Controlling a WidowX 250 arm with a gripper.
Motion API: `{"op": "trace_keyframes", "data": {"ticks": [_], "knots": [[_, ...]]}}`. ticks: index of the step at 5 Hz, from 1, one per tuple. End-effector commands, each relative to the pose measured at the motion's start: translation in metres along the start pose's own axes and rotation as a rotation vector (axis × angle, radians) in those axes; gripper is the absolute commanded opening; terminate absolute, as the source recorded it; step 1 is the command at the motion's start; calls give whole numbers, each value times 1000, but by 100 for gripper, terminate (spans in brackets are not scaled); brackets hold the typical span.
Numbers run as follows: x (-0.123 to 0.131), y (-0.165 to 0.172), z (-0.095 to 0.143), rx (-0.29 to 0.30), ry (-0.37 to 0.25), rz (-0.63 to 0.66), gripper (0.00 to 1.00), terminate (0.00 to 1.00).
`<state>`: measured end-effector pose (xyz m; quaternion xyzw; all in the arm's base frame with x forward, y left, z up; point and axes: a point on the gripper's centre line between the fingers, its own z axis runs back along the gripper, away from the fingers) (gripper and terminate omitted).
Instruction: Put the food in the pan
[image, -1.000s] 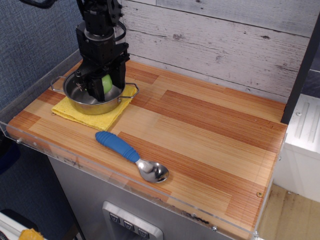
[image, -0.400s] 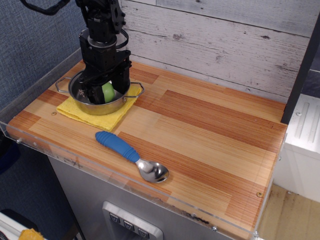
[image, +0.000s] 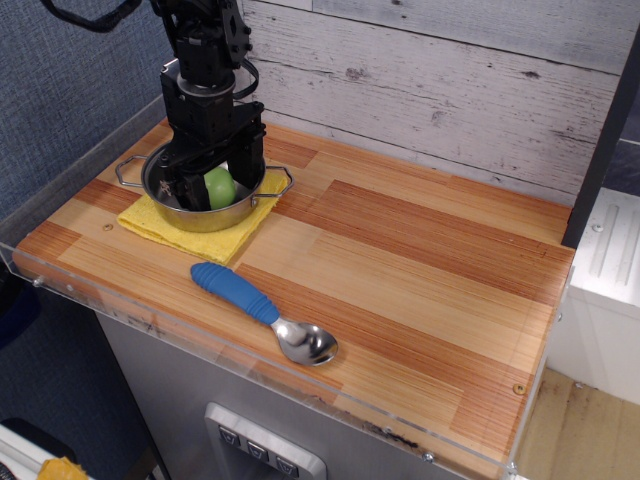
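Note:
The food, a light-green plastic fruit (image: 220, 187), lies inside the pan (image: 203, 221), a shiny steel pot with two wire loop handles at the back left of the table. My black gripper (image: 214, 190) reaches down into the pan from above. Its fingers stand open on either side of the fruit, with a small gap on each side. The arm hides the back of the pan.
The pan stands on a yellow cloth (image: 160, 222). A blue-handled metal spoon (image: 262, 310) lies near the front edge. A clear plastic rim (image: 60, 285) borders the wooden table, and a plank wall stands behind it.
The fruit has gone from held above the pan floor to lying low in the pan. The fingers have spread apart. The pan and cloth have slid a little to the right.

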<state>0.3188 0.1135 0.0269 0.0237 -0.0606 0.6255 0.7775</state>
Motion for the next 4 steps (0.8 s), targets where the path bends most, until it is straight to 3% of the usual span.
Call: {"op": "trace_keyframes", "data": {"ticks": [1, 3, 4], "knots": [[6, -1, 33, -76, -20, 2, 100, 0], [7, -1, 90, -145, -53, -18, 100, 0], [2, 3, 117, -200, -60, -16, 100, 100]]}}
